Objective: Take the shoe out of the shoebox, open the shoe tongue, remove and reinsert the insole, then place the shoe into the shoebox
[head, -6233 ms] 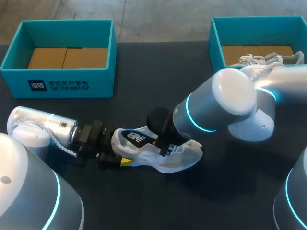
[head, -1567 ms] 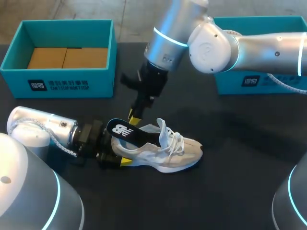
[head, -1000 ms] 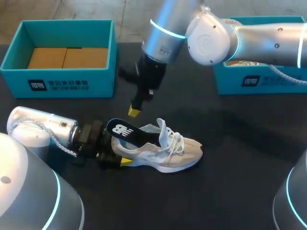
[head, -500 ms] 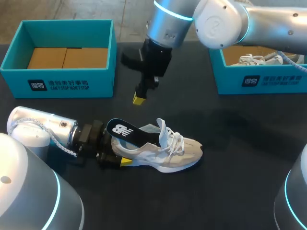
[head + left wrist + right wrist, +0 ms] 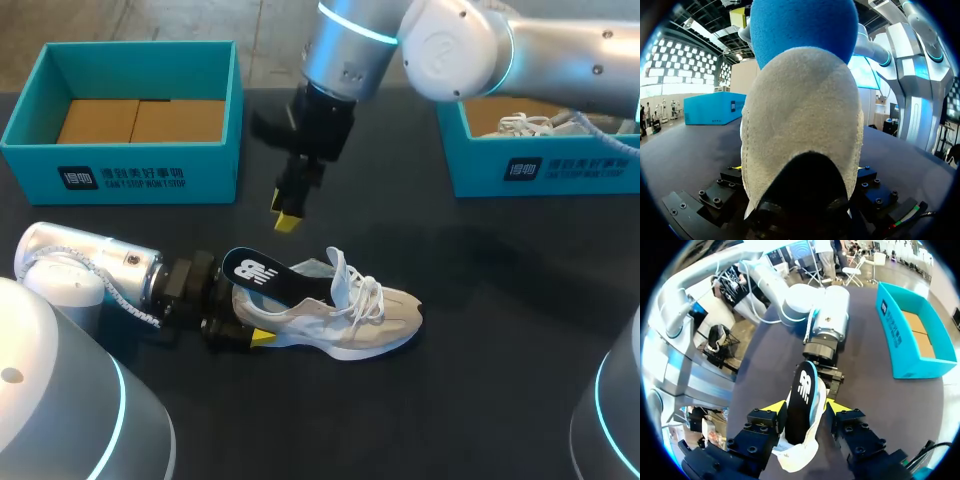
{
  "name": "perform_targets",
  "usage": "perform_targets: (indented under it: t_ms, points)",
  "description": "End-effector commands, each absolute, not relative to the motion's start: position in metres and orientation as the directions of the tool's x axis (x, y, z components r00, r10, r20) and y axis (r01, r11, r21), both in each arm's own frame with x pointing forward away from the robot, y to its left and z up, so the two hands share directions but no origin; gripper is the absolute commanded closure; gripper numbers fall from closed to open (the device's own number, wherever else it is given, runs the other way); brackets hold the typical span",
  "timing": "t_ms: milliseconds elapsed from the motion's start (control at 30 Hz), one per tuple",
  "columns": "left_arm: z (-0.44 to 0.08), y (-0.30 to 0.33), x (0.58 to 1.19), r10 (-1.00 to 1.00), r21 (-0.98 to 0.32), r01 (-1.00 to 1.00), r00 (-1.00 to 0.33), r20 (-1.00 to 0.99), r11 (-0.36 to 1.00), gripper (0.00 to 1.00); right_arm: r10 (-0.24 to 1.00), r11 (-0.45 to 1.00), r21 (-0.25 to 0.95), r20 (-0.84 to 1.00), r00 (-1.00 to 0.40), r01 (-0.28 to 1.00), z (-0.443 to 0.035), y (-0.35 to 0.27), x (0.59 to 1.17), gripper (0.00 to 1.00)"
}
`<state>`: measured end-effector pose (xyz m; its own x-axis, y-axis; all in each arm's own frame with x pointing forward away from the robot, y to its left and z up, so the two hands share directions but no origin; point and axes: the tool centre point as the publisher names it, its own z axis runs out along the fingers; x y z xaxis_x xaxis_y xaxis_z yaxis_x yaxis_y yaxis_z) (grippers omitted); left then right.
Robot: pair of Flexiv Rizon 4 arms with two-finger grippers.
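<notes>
1. Left gripper (image 5: pixel 245 325) is clamped on the heel of the shoe (image 5: pixel 350 315), which sits sole-down on the table (image 5: pixel 480 380), near-left of middle.
2. The dark insole (image 5: pixel 268 277) pokes up out of the heel.
3. Right gripper (image 5: pixel 287 215) hangs above it, jaws apart, holding nothing.

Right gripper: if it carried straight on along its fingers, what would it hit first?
Most likely the dark insole sticking out of the shoe: the right wrist view shows it straight ahead, in line with the open fingers of the right gripper. Depth is uncertain.
</notes>
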<state>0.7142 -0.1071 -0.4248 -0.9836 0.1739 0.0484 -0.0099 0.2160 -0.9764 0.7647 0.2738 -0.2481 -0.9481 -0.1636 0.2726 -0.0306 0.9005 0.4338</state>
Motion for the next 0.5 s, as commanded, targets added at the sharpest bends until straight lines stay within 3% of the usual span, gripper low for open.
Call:
perform_targets:
  t_ms: [33, 500]
  points:
    - [-0.429, -0.106, 0.716, 0.173, -0.976, -0.010, -0.984, 0.048, 0.216, 1.00, -0.186, 0.884, 0.466, 0.302, -0.935, -0.025, -0.270, 0.279, 0.772, 0.50]
    - [-0.429, -0.106, 0.716, 0.173, -0.976, -0.010, -0.984, 0.048, 0.216, 1.00, -0.211, 0.860, 0.510, 0.343, -0.916, -0.007, -0.294, 0.286, 0.769, 0.51]
